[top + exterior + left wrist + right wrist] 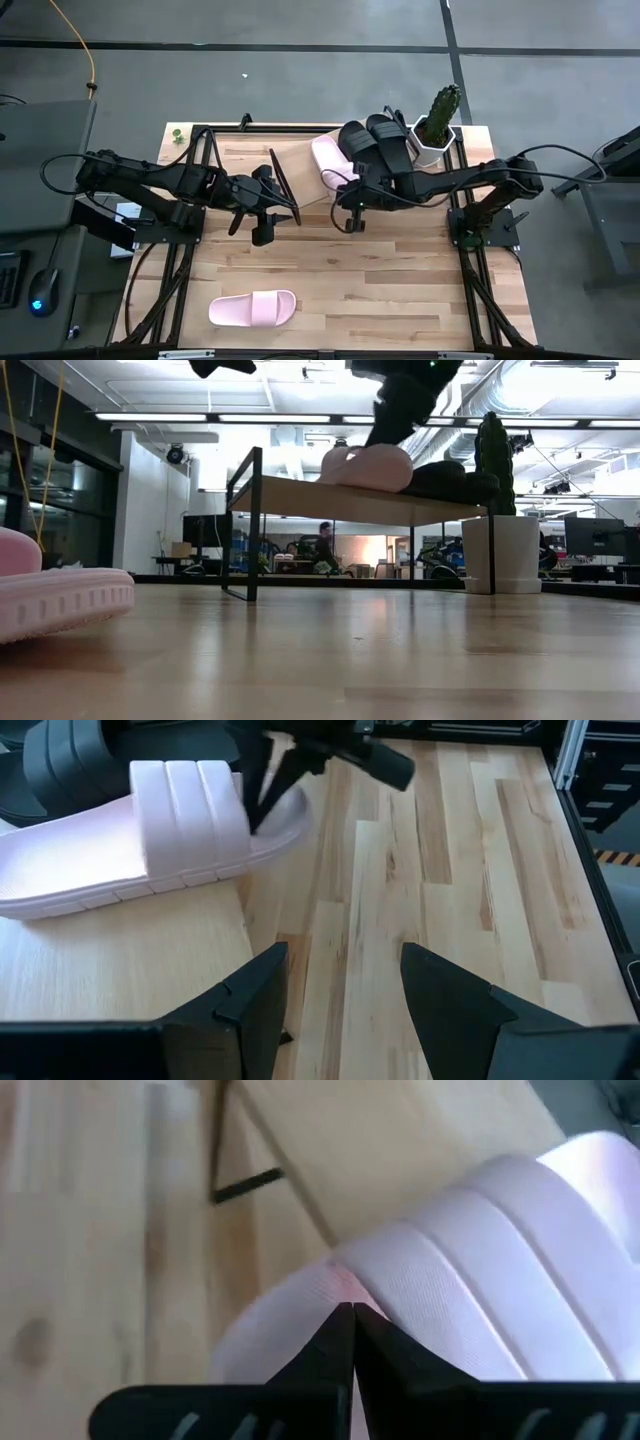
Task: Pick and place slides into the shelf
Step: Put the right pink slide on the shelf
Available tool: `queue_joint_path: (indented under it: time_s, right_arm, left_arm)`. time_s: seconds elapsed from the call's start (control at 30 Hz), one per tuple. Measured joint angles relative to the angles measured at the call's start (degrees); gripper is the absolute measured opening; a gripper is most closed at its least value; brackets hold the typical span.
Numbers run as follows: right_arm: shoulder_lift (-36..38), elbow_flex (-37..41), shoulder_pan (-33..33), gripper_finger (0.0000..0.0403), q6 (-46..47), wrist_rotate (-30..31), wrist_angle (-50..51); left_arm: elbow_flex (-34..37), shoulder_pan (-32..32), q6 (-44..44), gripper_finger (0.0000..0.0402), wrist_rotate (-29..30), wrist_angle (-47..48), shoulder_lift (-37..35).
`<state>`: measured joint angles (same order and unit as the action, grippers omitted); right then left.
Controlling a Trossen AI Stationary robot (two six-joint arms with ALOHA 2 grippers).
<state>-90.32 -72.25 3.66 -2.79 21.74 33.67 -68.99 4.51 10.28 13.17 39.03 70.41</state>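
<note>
Nearest in low view: pink slide [55, 595] lying alone on worktop [400, 290], front-left. Right arm stretched inward, right end effector [352, 196] pinched shut at edge of second pink slide [330, 160] resting on shelf [300, 185]. Two black slides [378, 142] on shelf beside it. Left arm extended, left end effector [262, 205] partly open, holding nothing, above shelf's left end.

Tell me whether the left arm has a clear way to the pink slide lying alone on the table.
Probably yes. The left gripper is open and empty, and only bare table lies between it and the pink slide.
</note>
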Motion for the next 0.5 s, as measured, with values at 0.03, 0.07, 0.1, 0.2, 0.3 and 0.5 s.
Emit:
queue_joint_path:
  time_s: [0.03, 0.07, 0.1, 0.2, 0.3, 0.5]
  right_arm:
    - [0.02, 0.00, 0.01, 0.0000, 0.30, 1.35, 0.33]
    - [0.08, 0.00, 0.04, 0.0000, 0.82, 2.31, 1.34]
    - [0.09, -0.01, 0.03, 0.0000, 1.44, 3.25, 2.45]
    - [0.07, -1.03, 0.02, 0.0000, 3.48, 5.41, 5.74]
    - [0.08, -1.79, 0.04, 0.0000, 3.89, 5.25, 5.90]
    - [0.09, -2.80, 0.60, 0.0000, 3.29, 6.39, 4.46]
  left_arm:
    - [0.00, 0.00, 0.00, 0.0184, 0.00, 0.00, 0.00]
    - [0.00, 0.00, 0.00, 0.0184, 0.00, 0.00, 0.00]
    - [0.00, 0.00, 0.00, 0.0184, 0.00, -0.01, 0.00]
    - [0.00, 0.00, 0.00, 0.0184, 0.00, -0.04, 0.00]
    - [-0.02, 0.00, 0.00, 0.0184, 0.00, -0.19, 0.00]
    - [-0.02, 0.00, 0.00, 0.0184, 0.00, -0.39, 0.00]
